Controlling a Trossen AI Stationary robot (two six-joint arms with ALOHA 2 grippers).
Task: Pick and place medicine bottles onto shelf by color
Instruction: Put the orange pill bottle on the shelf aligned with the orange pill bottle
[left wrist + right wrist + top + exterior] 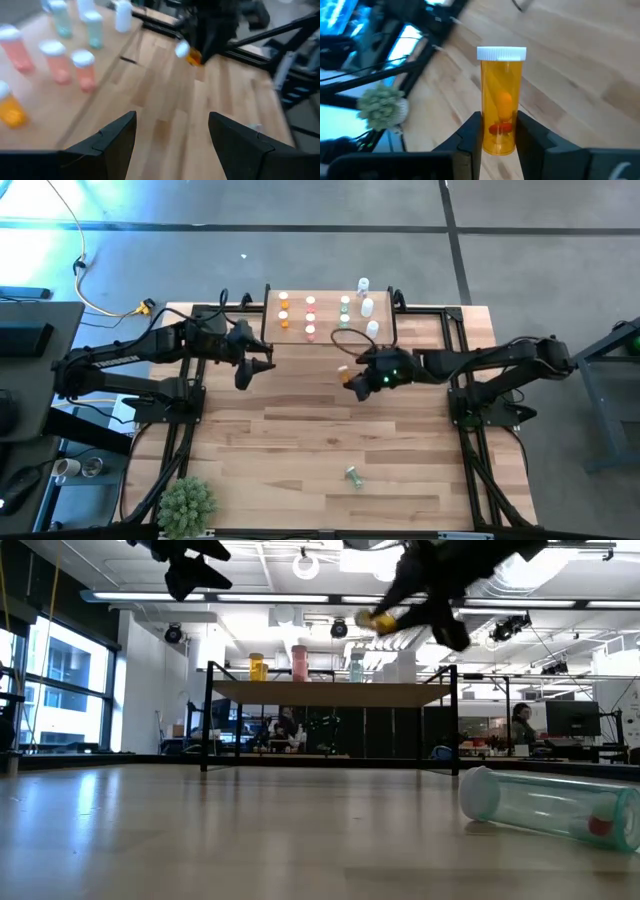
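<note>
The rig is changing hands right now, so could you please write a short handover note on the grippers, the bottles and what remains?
Right gripper: shut on an orange pill bottle with a white cap, held in the air just in front of the shelf.
Left gripper: open and empty, hovering by the near left corner of the small light-wood shelf on black legs.
Done: orange, pink, green and clear bottles stand on the shelf in colour columns.
Left: place the held orange bottle with the orange column, then fetch the green bottle lying on its side near the front of the wooden table.
</note>
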